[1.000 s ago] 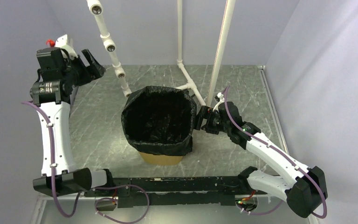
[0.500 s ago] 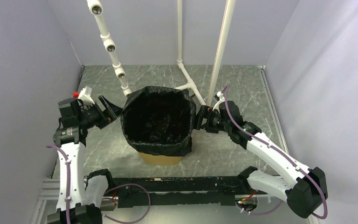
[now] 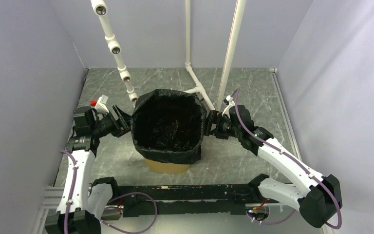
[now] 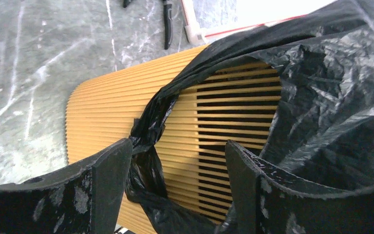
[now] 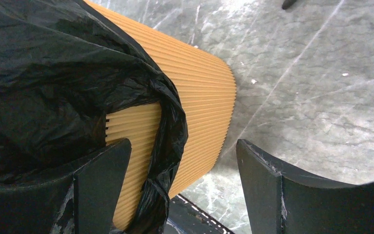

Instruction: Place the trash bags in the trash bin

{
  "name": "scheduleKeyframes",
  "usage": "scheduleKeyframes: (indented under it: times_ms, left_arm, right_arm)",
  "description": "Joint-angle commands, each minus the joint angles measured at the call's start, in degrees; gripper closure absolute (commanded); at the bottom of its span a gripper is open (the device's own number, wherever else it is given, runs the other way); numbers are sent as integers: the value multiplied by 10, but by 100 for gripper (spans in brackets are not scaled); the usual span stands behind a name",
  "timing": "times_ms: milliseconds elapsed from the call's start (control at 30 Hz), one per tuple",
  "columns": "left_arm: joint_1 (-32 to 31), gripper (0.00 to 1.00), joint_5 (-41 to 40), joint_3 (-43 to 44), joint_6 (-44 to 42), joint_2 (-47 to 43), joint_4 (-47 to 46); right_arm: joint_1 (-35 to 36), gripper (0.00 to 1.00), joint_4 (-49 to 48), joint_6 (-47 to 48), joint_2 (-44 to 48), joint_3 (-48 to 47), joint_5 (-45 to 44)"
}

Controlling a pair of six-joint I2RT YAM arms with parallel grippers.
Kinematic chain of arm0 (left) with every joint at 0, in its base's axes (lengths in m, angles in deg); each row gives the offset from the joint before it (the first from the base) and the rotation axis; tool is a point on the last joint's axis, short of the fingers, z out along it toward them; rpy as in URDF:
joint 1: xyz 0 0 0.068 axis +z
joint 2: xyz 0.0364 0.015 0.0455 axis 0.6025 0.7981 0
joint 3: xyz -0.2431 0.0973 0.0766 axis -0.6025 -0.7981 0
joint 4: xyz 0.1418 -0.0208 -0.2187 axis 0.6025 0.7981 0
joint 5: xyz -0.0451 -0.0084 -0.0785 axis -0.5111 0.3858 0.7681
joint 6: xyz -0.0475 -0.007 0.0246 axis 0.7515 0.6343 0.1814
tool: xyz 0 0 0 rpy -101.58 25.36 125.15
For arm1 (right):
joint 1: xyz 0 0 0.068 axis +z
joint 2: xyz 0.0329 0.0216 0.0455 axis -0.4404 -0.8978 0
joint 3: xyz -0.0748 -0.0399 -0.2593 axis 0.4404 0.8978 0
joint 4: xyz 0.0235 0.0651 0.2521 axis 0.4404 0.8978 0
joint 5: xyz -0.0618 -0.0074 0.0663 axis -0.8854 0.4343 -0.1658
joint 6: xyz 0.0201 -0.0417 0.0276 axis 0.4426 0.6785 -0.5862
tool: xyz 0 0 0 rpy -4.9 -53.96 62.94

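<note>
The yellow-orange trash bin (image 3: 168, 165) stands in the middle of the floor. The black trash bag (image 3: 168, 124) lines it, with its edge folded down over the rim. My left gripper (image 3: 122, 122) sits at the bin's left side, jaws open. In the left wrist view a twisted fold of the trash bag (image 4: 148, 146) hangs between the open fingers, close to the left finger (image 4: 109, 180), in front of the slatted trash bin wall (image 4: 107, 107). My right gripper (image 3: 208, 124) is open at the bin's right side. A hanging strand of the trash bag (image 5: 168, 146) lies between its fingers against the trash bin wall (image 5: 204, 97).
White pipes (image 3: 121, 68) rise behind the bin, and one upright pipe (image 3: 229, 58) stands just behind my right gripper. Lilac walls close in on both sides. A black rail (image 3: 185, 192) runs along the near edge between the arm bases.
My left arm has swung down from high at the back left to the bin's left side, its jaws now around the bag's hanging fold. The right arm has stayed put.
</note>
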Motion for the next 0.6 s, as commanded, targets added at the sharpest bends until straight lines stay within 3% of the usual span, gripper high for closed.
scheduleKeyframes:
  times_ms: [0,167,467,567]
  left_arm:
    - [-102,25,-13,-5,22,-2,-44]
    - [-215,30,-125,-25,31,17,-25]
    - [-223,37,-178,-28,4,49,18]
    - [-223,34,-223,-13,-15,48,61]
  right_arm:
    - [3,15,-19,0,-6,-33,-6]
    - [2,16,-3,8,-28,-39,-21]
    - [2,17,-24,-2,-32,-11,2]
    - [2,16,0,6,-21,-22,-20]
